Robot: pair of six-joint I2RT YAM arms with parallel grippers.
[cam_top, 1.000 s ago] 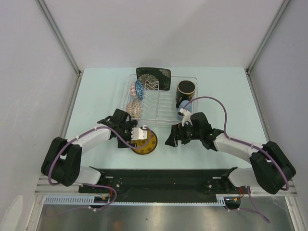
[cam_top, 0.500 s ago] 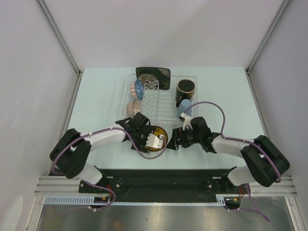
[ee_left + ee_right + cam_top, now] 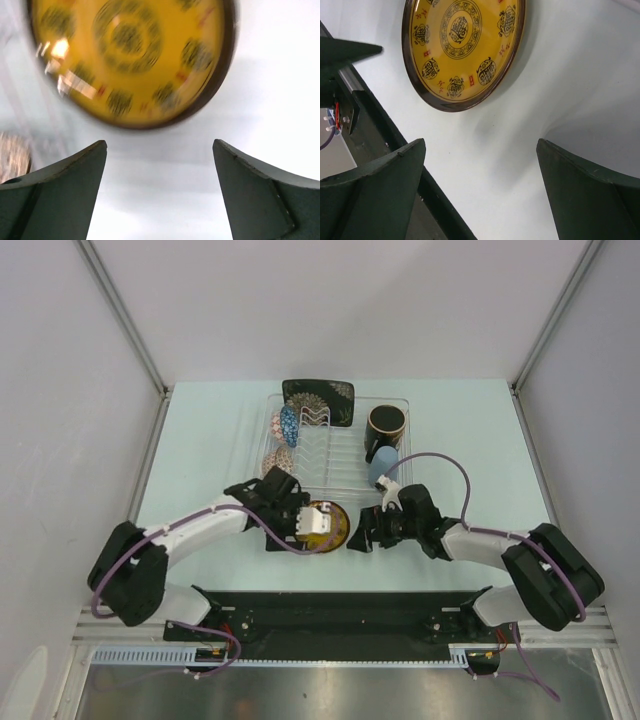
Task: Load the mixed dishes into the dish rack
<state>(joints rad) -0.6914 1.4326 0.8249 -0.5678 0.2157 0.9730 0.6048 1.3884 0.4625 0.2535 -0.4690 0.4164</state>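
Plate just ahead of wide-open left gripper and wide-open right gripper, ungripped.

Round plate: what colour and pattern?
Yellow plate, dark medallions, dark rim; best in right wrist view.

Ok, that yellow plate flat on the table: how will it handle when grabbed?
The yellow plate shines with reflections, so probably slippery. Lying flat on the table, it likely slides when nudged. Its thin dark rim looks hard, perhaps chippable.

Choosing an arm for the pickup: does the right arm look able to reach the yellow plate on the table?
Probably yes: the right gripper is open and faces the yellow plate with bare table between; the left gripper crowds only its far side.
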